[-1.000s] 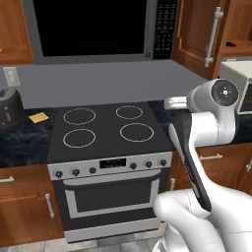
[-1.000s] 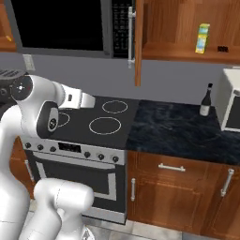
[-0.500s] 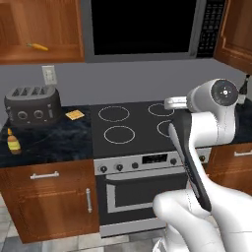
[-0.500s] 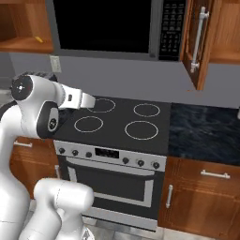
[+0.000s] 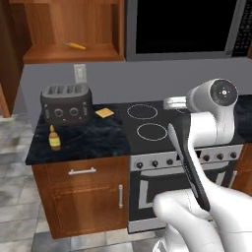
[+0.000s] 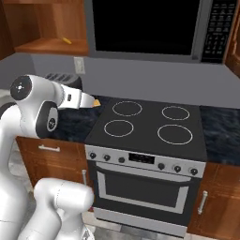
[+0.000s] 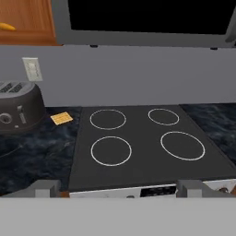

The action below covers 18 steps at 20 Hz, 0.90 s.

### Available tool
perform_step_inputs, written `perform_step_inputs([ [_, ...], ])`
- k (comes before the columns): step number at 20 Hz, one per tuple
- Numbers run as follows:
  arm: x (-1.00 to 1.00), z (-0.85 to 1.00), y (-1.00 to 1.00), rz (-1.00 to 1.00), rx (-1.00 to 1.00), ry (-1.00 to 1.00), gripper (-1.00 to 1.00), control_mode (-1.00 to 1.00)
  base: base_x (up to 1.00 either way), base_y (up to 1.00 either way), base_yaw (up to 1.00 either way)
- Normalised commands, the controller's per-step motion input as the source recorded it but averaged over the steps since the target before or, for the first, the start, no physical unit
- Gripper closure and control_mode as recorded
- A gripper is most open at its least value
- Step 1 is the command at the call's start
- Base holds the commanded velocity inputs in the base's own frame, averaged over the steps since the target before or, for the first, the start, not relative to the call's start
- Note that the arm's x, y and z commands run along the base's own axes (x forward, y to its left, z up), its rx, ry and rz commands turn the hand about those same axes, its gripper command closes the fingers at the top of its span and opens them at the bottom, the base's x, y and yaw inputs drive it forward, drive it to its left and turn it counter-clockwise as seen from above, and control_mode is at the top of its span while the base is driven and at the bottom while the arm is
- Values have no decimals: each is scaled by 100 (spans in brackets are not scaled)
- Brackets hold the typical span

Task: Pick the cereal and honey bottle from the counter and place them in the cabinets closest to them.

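The honey bottle (image 5: pixel 54 137), amber with a yellow cap, stands upright near the front left corner of the dark counter (image 5: pixel 93 135), in front of the toaster. My gripper (image 7: pixel 119 189) hangs open and empty in front of the stove, well to the right of the bottle and higher. Its fingertips (image 7: pixel 46 188) stand wide apart in the hand view. In the right base view the gripper (image 6: pixel 92 101) points right over the counter's edge. An upper cabinet (image 5: pixel 74 29) of reddish wood stands open above the counter. The cereal is out of view.
A dark toaster (image 5: pixel 65 102) sits at the back of the counter, a flat orange-yellow square (image 5: pixel 105 112) beside it. A black stove (image 6: pixel 150 126) lies under a microwave (image 6: pixel 145 28). A small yellow thing (image 5: pixel 74 46) lies on the open cabinet's shelf.
The whole picture has shifted: the base has driven left, so the stove now sits further right and the toaster, honey bottle and open cabinet have come into view. The gripper stays open.
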Motion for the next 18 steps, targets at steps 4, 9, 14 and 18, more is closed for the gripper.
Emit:
perform_step_inputs([
  [4,0,0,0,0,0,0,-100,100,12,52,0],
  [9,0,0,0,0,0,0,-100,100,9,47,0],
  [14,0,0,0,0,0,0,-100,100,7,47,1],
  [18,0,0,0,0,0,0,-100,100,0,6,0],
])
